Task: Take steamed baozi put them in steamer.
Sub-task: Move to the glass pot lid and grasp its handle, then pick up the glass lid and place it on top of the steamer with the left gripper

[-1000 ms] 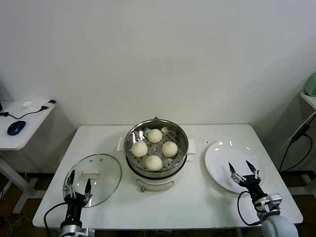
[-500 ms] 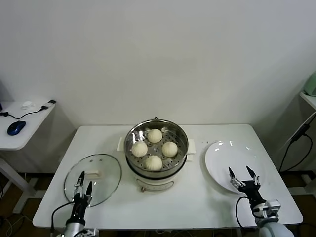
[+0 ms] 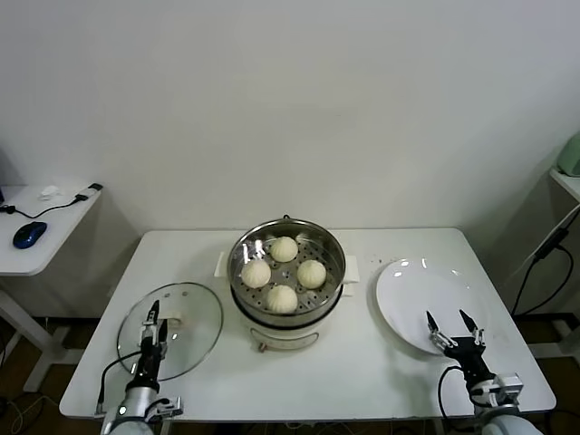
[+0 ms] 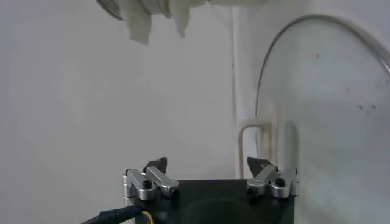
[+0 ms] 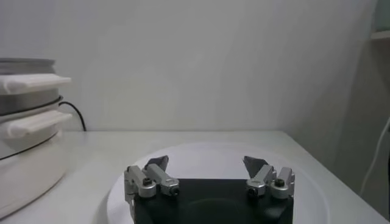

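Four cream-white baozi (image 3: 284, 272) lie on the perforated tray inside the steel steamer (image 3: 287, 246) at the table's middle. The steamer's white base and handle also show in the right wrist view (image 5: 27, 128). My left gripper (image 3: 152, 326) is open and empty, low at the table's front left, over the glass lid (image 3: 170, 328), close to its handle. In its wrist view (image 4: 207, 164) the jaws stand wide apart. My right gripper (image 3: 450, 328) is open and empty at the front right, over the near edge of the white plate (image 3: 426, 294); its jaws (image 5: 207, 163) stand wide apart.
The glass lid with its white handle (image 4: 317, 122) lies flat on the table left of the steamer. The empty white plate (image 5: 207, 155) lies to the right. A side desk with a mouse (image 3: 29, 234) stands far left. A cable (image 3: 535, 263) hangs at the right.
The left gripper has moved lower and further forward over the glass lid, and the right has barely moved; both grippers stay open and empty. The baozi and steamer have not moved.
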{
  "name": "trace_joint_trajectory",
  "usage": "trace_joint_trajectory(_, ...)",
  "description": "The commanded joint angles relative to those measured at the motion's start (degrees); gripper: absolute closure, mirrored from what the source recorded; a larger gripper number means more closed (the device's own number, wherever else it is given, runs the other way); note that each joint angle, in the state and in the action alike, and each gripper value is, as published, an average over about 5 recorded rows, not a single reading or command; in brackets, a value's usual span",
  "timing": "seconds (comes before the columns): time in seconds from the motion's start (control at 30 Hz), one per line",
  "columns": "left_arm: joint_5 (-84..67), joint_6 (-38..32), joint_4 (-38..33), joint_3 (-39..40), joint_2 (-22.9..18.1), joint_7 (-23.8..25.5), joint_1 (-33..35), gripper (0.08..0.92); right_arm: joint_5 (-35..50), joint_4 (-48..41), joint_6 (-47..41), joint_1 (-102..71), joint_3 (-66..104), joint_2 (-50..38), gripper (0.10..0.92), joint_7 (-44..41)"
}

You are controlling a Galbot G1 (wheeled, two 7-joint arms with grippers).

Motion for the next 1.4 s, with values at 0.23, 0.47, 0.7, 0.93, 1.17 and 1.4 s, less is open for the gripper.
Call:
trace_joint_trajectory(0.23,0.7,0.7,5.3,0.2,0.1,0.9,-4.0,0.224,-0.9,0.5,-0.4,0.6,0.0,1.0,0.203,-0.1)
trace_joint_trajectory(0.47,1.0,0.5,5.9,0.3,-0.1,1.0,-4.0,0.425,-1.4,0.7,-0.6,1.1,-0.2,1.1,0.203,0.0)
trace_joint_trajectory(0.7,0.7,0.4,6.1,0.3,-0.5,1.1,-3.9,0.624,-2.0,0.9,-1.0,1.8,-0.5,1.5,0.203,0.1)
trace_joint_trajectory(0.93,-1.8,0.3,1.5,0.2,-0.1,2.9,-2.5,0.819,-2.4,1.6,-1.4,2.6,-0.9,1.6,0.203,0.3)
trace_joint_trajectory(1.17,-7.9,2.9,-12.4,-2.0,3.2,9.2,1.3,0.861,-3.8,2.7,-3.5,2.7,-0.8,1.4,0.203,1.2)
trace_joint_trajectory(1.4,-18.2,9.4,-26.2,-6.1,9.7,19.9,2.7,0.861,-7.3,1.7,-4.4,2.2,-0.6,1.1,0.203,1.1)
